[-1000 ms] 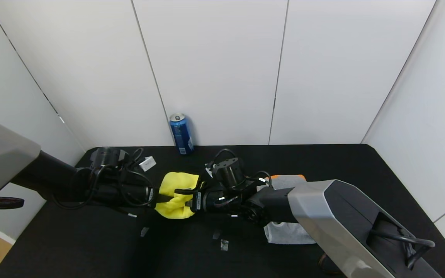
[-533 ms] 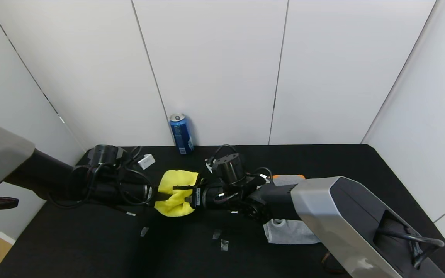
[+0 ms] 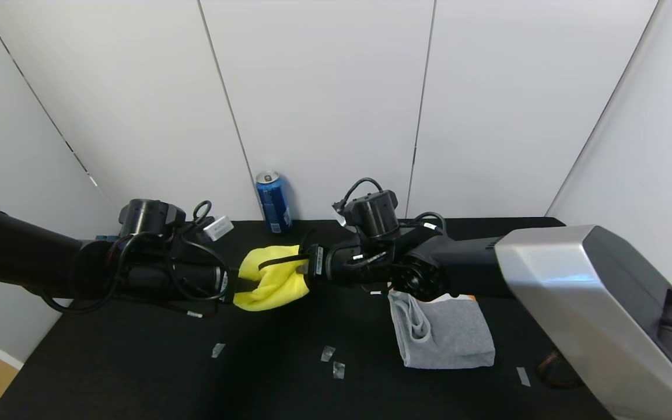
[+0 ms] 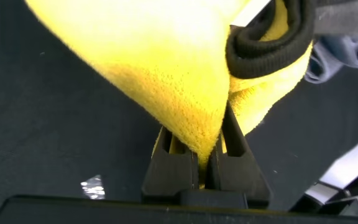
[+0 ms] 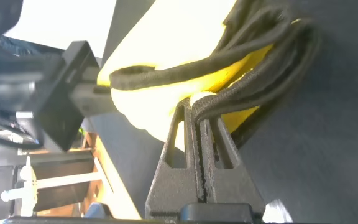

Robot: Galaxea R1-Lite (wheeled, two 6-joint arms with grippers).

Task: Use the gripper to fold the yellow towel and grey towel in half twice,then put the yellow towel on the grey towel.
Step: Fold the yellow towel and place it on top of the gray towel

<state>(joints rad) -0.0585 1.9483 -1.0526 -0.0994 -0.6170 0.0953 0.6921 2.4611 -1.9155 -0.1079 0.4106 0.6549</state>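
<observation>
Pinching opposite ends, the left gripper (image 3: 237, 286) and right gripper (image 3: 303, 268) are clamped on the yellow towel (image 3: 272, 280), now lifted off the table at frame centre; the grey towel (image 3: 444, 329), lower right, is uncovered, ready for stacking.

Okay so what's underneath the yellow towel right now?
The yellow towel hangs in the air, pinched between the left gripper and right gripper. Beneath it lies only the bare black table. The grey towel sits off to the right, not under it.

yellow towel (image 3: 272, 280) fuzzy microfibre; grey towel (image 3: 444, 329) soft terry; table (image 3: 137, 361) matt black.
</observation>
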